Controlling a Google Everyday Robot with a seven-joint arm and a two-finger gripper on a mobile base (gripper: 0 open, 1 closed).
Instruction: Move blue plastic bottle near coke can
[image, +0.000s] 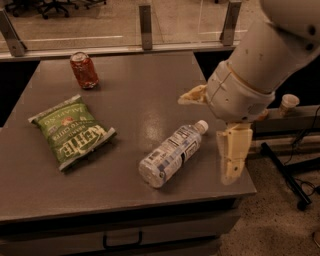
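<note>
The bottle (172, 154) lies on its side near the front right of the worktop (135, 95), cap pointing away toward the right, well apart from the can (84, 70) standing at the far left. A green chip bag (70, 131) lies flat in front of the can. The hand (232, 156) hangs just right of the bottle, not touching it; it is fully open.

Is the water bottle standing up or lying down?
Lying down: the blue plastic bottle rests on its side on the table, white cap toward the pincer hovering beside it.
</note>
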